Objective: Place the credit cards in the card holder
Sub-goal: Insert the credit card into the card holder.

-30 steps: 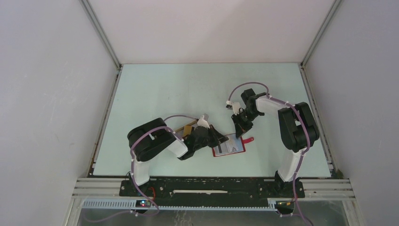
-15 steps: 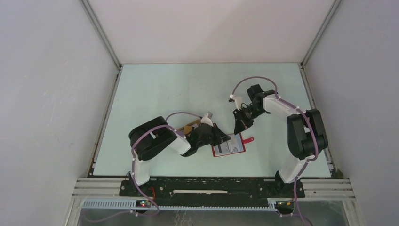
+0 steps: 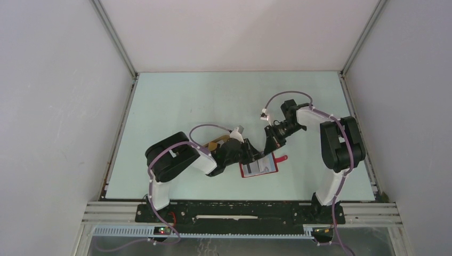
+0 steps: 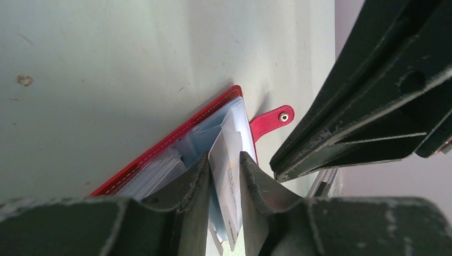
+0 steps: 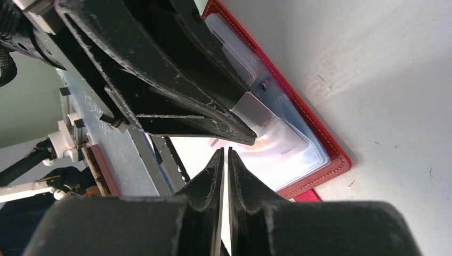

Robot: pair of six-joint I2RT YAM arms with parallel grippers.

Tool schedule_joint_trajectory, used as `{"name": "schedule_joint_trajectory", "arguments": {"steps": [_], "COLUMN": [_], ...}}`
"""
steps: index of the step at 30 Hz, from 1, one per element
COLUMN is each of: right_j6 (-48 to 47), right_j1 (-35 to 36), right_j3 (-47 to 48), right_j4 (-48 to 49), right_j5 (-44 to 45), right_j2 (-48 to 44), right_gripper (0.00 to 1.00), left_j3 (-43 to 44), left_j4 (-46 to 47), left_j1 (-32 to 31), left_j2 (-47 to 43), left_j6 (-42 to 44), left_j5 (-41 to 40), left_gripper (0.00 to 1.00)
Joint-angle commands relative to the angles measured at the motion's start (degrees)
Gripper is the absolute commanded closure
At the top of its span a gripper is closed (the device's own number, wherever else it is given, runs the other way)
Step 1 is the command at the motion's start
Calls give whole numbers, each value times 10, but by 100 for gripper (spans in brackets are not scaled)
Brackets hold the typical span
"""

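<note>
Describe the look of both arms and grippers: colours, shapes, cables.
The left arm and right arm have white links with bulky black joints. A thin purple cable loops along each. The left gripper and right gripper have matte black, tapering fingers with rough, scuffed edges.

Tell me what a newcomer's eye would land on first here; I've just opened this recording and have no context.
First the red folding card holder, lying open on the pale green table just ahead of the arms, its snap tab sticking out. Then the left gripper, opening around a pale silvery card angled over the holder's pockets. The right gripper, fingers nearly together and empty, hovers close by.
</note>
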Motion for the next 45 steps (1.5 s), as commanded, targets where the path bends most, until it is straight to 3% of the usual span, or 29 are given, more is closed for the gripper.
{"name": "schedule_joint_trajectory", "arguments": {"steps": [1,10,19,24,27,29,37,45], "right_j6": [12,-28,-98,-215,-440,-514,-480,-487], "right_j1": [-17,-30,-29,-19,9,48,222,309], "right_j3": [18,17,-44,-109,-152,-181,-272,-343], "right_j4": [-2,-22,33,60,2,0,214,372], "right_j5": [-30,-78,-64,-94,-131,-91,173,317], "right_j2": [11,-35,-219,-345,-376,-387,-412,-380], "right_gripper": [87,88,87,75,65,70,94,99], "left_j3": [2,-2,-12,-18,-17,-17,-15,-14], "left_j4": [-55,-64,-35,-13,-7,-6,-1,8], "left_j1": [2,4,10,13,14,14,14,15], "left_j2": [-19,-34,-31,-24,-21,-21,-17,-8], "left_j6": [43,49,46,48,49,50,51,48], "left_j5": [-2,6,25,36,40,41,42,48], "left_gripper": [68,67,66,65,64,64,64,64]}}
